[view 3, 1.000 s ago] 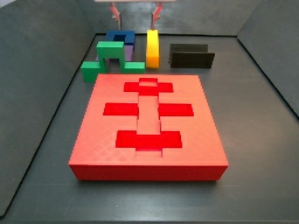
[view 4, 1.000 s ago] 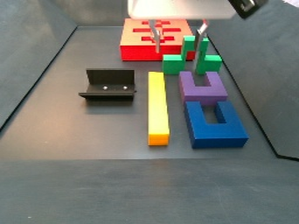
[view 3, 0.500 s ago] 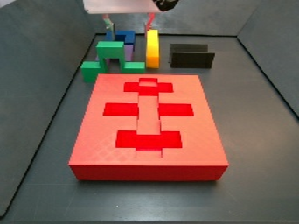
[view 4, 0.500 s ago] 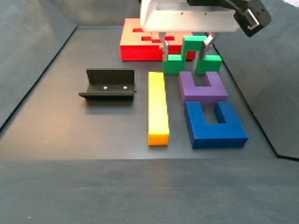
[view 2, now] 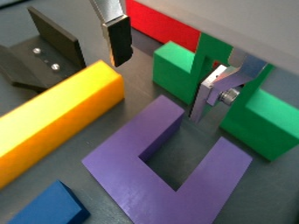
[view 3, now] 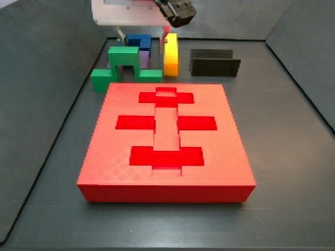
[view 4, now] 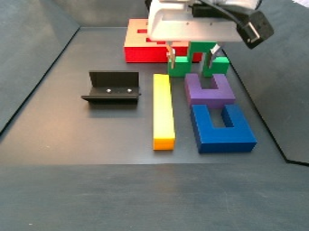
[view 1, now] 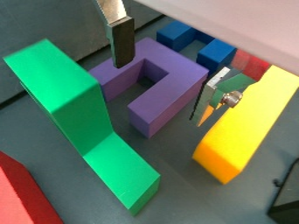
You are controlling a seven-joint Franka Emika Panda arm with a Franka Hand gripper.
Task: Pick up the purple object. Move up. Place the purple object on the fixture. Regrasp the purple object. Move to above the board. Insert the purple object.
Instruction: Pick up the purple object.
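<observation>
Right now your end effector (view 2: pixel 163 74) hangs directly over the purple object (view 2: pixel 176 162), fingers spread and holding nothing. The purple object lies flat on the counter (view 4: pixel 108 144), untouched, and everything below places things relative to it. In both wrist views one finger (view 1: pixel 121 39) sits over the slot between the two prongs, toward the prong on the green block (view 1: pixel 70 96) side, while its partner (view 1: pixel 216 92) sits off the outer face of the prong on the yellow bar (view 1: pixel 246 118) side, so the jaws look set to take that one prong across its width. The prongs' long axis runs square to the jaw closing line, roughly parallel to the yellow bar. In a side view the blue block (view 4: pixel 223 126) lies just beyond one end, the green block at the opposite end, the fixture (view 4: pixel 111 87) well apart past the yellow bar, the board (view 3: pixel 167 137) beyond the green block. I'd judge you need a straight descent; watch the gap to the yellow bar, it looks tight.
</observation>
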